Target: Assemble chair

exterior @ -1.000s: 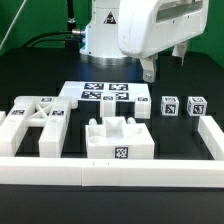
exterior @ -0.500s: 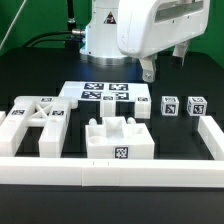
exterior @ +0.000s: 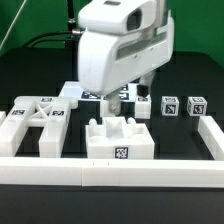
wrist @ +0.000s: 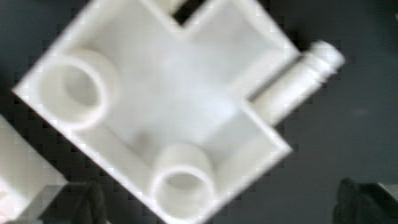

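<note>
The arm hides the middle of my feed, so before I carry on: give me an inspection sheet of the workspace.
Surface: black table, fenced by the long white rail at the front and the exterior view's right.
Job's things: X-braced frame at the exterior view's left, notched block front centre, small cubes and a further small piece at the exterior view's right, none joined; wrist view shows a blurred white part close up.
Clutter: only the marker board, mostly hidden by the arm.
Grippers: gripper low behind the notched block; open.
Cables: several cables behind the arm, clear of the parts.
Surroundings: green backdrop behind the table.
</note>
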`<control>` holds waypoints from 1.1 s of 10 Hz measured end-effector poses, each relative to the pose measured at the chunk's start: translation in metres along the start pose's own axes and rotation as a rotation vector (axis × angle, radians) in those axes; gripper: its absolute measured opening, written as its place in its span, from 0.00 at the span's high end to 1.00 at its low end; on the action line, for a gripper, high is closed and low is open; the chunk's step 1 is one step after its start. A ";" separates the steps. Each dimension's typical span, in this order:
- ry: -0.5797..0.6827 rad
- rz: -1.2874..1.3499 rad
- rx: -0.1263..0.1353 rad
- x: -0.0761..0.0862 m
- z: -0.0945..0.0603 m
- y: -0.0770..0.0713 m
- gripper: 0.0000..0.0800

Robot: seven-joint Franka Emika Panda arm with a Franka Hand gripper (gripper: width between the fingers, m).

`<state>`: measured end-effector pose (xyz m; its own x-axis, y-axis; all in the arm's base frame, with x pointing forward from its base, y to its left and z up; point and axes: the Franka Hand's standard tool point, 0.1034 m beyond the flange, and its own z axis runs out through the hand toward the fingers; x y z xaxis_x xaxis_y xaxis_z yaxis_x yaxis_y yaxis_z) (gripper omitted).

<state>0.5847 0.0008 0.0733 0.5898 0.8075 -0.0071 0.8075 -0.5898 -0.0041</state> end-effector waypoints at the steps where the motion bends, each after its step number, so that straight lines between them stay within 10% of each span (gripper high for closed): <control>1: 0.000 0.019 0.002 0.001 0.001 -0.002 0.19; 11: 0.004 0.756 0.041 0.016 0.031 -0.001 0.19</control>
<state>0.5930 0.0143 0.0425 0.9830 0.1827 -0.0193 0.1819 -0.9826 -0.0370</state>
